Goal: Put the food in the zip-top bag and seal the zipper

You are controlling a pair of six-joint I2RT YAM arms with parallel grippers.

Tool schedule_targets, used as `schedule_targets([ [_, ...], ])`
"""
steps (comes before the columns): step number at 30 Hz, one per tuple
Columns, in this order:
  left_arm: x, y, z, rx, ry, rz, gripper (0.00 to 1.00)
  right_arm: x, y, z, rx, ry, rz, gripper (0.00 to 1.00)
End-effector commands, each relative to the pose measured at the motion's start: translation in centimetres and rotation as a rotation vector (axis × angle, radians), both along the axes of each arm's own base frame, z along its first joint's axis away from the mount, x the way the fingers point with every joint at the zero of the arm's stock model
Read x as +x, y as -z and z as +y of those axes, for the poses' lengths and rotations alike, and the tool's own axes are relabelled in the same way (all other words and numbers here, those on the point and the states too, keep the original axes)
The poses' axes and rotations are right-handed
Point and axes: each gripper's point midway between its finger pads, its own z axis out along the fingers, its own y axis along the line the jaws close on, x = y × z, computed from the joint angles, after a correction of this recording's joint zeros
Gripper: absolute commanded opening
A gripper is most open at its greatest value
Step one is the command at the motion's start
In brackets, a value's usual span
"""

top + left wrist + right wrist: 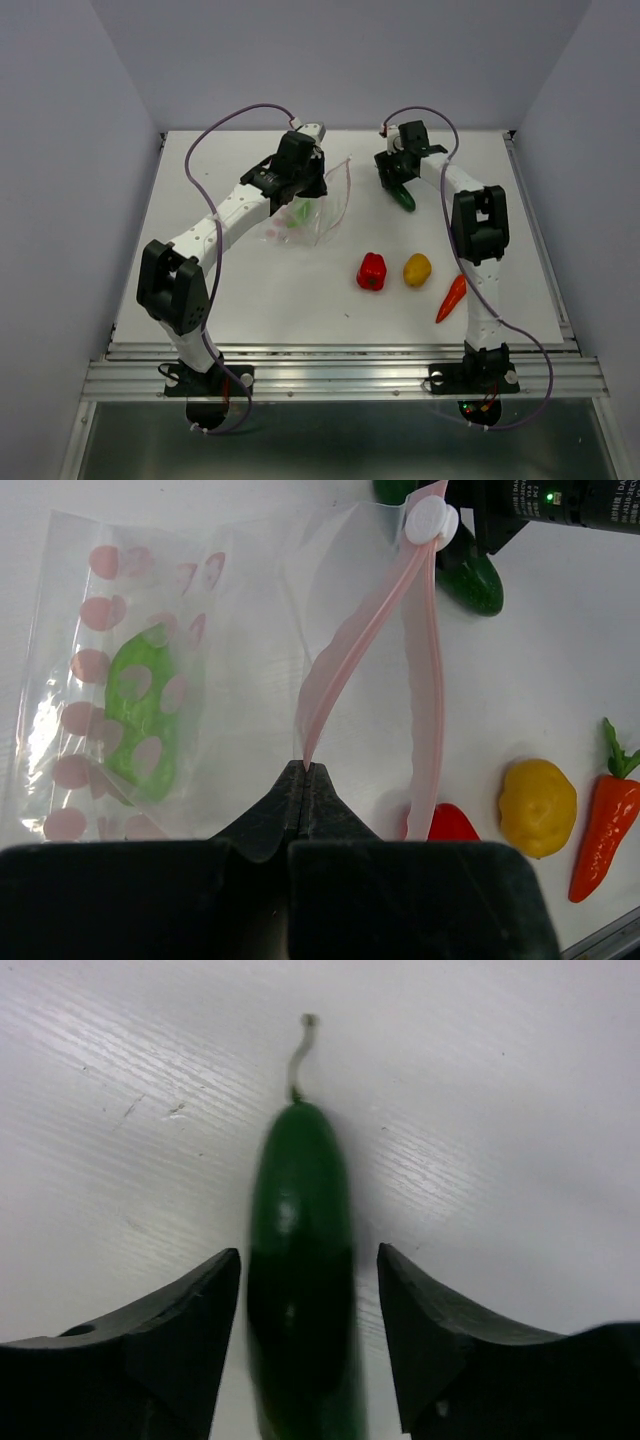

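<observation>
Clear bag (240, 680) lies near the bench's (300, 310) far edge, pod (140, 715) inside, left gripper (303, 772) clamped on its pink zipper (350, 650). Right gripper (308, 1252), jaws wide, straddles the cucumber (300, 1200) beside it; pepper (371, 270), yellow piece (417, 269) and carrot (451, 298) lie nearer.

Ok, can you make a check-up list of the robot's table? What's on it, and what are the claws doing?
surface: white table, bare apart from the job's things.
job's things: bag lying open with a green pod inside; zipper unsealed; cucumber, pepper, yellow piece and carrot outside the bag.
clutter: nothing seen.
grippers: left gripper shut on the zipper, holding the mouth open; right gripper open, one finger on each side of the cucumber.
cables: purple cables loop at each arm.
surroundings: plain walls on three sides; metal rail at the near edge.
</observation>
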Motion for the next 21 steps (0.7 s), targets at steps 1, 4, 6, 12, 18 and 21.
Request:
schedule_targets([
  [1,0.0,-3.0,0.0,-0.048,0.001,-0.066,0.0,-0.2,0.2,-0.5,-0.062,0.028,0.022,0.54],
  [4,0.0,-3.0,-0.1,-0.052,0.001,-0.063,0.0,-0.5,-0.6,-0.7,-0.062,0.042,0.02,0.4],
  [6,0.0,-3.3,-0.2,-0.058,0.0,-0.069,0.0,-0.6,-2.1,-0.6,-0.043,0.057,0.002,0.35],
  [12,0.1,-3.3,-0.3,-0.075,-0.012,-0.056,0.0,-1.1,-11.2,1.7,0.178,0.073,-0.171,0.25],
  [18,0.1,-3.6,-1.1,-0.118,-0.017,-0.022,0.0,-9.4,-23.7,8.3,0.754,-0.198,-0.486,0.26],
  [21,-0.1,-3.4,-1.2,-0.13,-0.015,-0.01,0.0,-12.3,-26.6,10.0,0.862,-0.264,-0.577,0.27],
])
